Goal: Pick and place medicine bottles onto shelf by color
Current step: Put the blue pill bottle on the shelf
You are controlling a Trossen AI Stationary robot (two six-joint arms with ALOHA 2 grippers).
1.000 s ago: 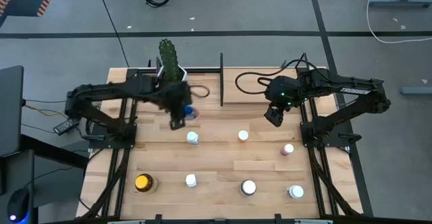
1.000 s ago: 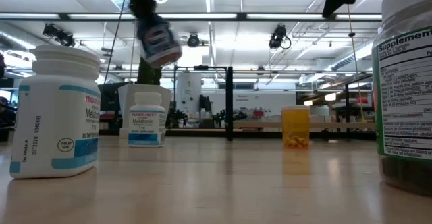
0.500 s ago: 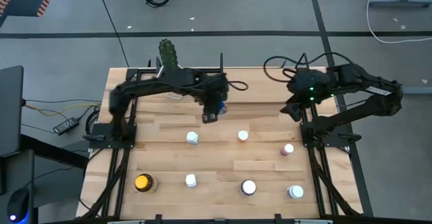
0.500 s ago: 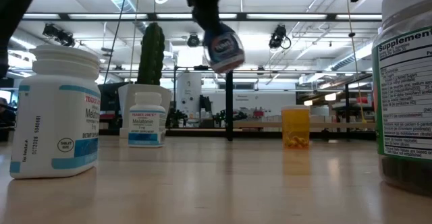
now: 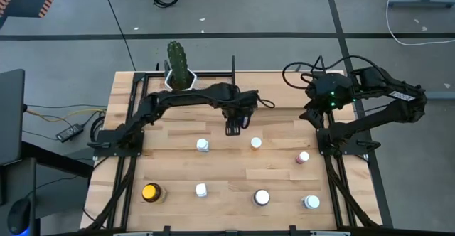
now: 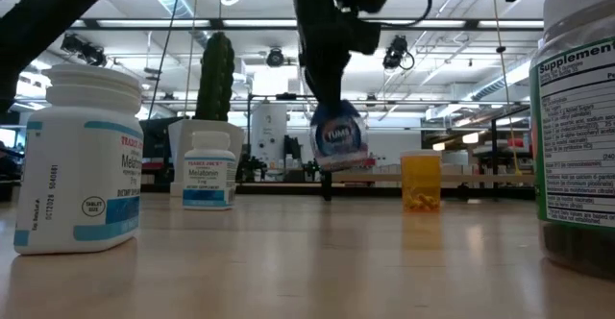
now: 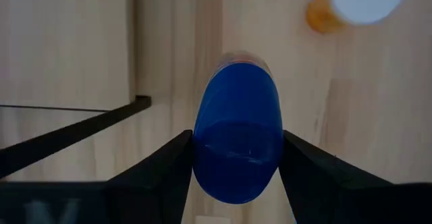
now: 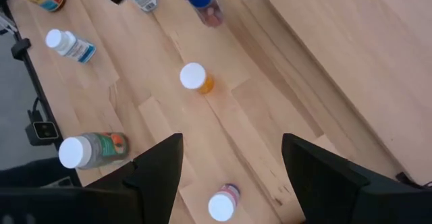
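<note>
Nearest the table-level camera you have a large white bottle with a blue label band (image 6: 82, 160) on one side and a big dark supplement jar (image 6: 579, 127) on the other, both standing on the slatted wooden tabletop (image 5: 227, 175). Farther back stand a small white-and-blue melatonin bottle (image 6: 209, 182) and a squat amber-yellow bottle (image 6: 420, 180). Above mid-table your left gripper (image 5: 234, 123) is clamped on a blue-capped bottle with a blue-and-white label (image 6: 338, 137); the left wrist view shows its blue cap (image 7: 237, 140) pinched between both dark fingers (image 7: 156, 177), held clear of the wood and just beside the thin black upright post (image 5: 233, 84) of the light-wood shelf board (image 5: 284, 94). From above, a small orange bottle with a white cap (image 5: 256, 143) stands just past that gripper. Your right gripper (image 5: 314, 114) hangs near the shelf's right end with its fingers (image 8: 158, 166) spread apart and nothing between them. Beyond all this, at the far left corner, sits a green cactus in a white hexagonal pot (image 5: 178, 65).
</note>
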